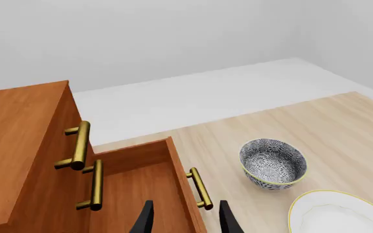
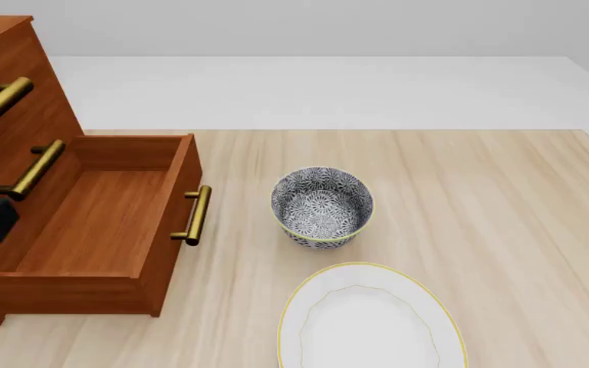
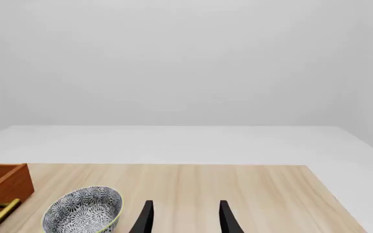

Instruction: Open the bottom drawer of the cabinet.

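**Bottom drawer stands pulled out as both arms hang back**

At nine o'clock on the pale wooden surface (image 2: 478, 199), the cabinet (image 2: 18, 69) rises along the left edge of the front view, its two upper drawers flush with the carcass and their brass bars showing. From its base the bottom drawer (image 2: 95, 222) juts toward three o'clock, plain wood floor bare to the camera and empty, its brass bar handle (image 2: 196, 215) facing the crockery. Judged from how far the box projects, the opening looks largely or wholly accomplished.

Next in size, a white plate (image 2: 371, 322) with a thin yellow rim lies at six o'clock, cut off by the frame. Just beyond it, toward the centre, sits a blue-and-white patterned bowl (image 2: 322, 207), near the handle but apart from it, leaving the drawer front room to travel.

Smallest in view are the arms' ends. The left pincer (image 1: 185, 218) shows two dark fingertips parted, holding nothing, poised above the drawer's front edge and handle in its own camera; that placement would suit an arm that has let go of the bar. The right pincer (image 3: 185, 218) is likewise spread and empty, hovering over bare surface at three o'clock, well apart from the cabinet, seemingly parked clear since the job needs only one arm.
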